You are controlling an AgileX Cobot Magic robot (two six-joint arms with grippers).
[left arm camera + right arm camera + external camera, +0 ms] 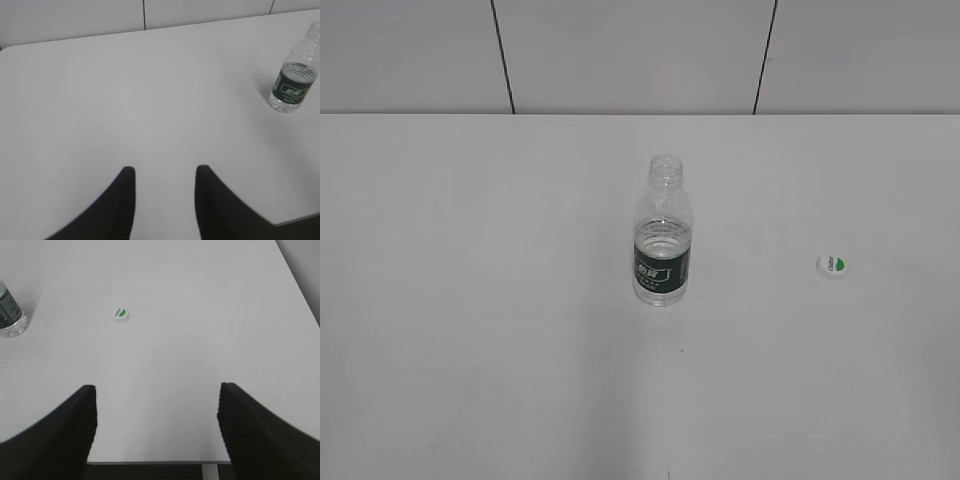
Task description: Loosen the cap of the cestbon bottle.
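Leftmost, the left hand (165, 200) hovers well above the bare white tabletop (470, 300), its two dark fingers parted with nothing between them; the cestbon bottle (294, 75) stands well ahead of it and off to its right. Centrally in the exterior view, that bottle (662, 232) stands upright with its threaded mouth uncovered and a little water showing at label height. Further right, the cap (831, 265) lies flat on the tabletop, well apart from the bottle, green mark facing up. Rightmost, the right hand (156, 432) is spread wide and holds nothing; the cap (120, 314) lies ahead of it, slightly left of the gap between its fingers.
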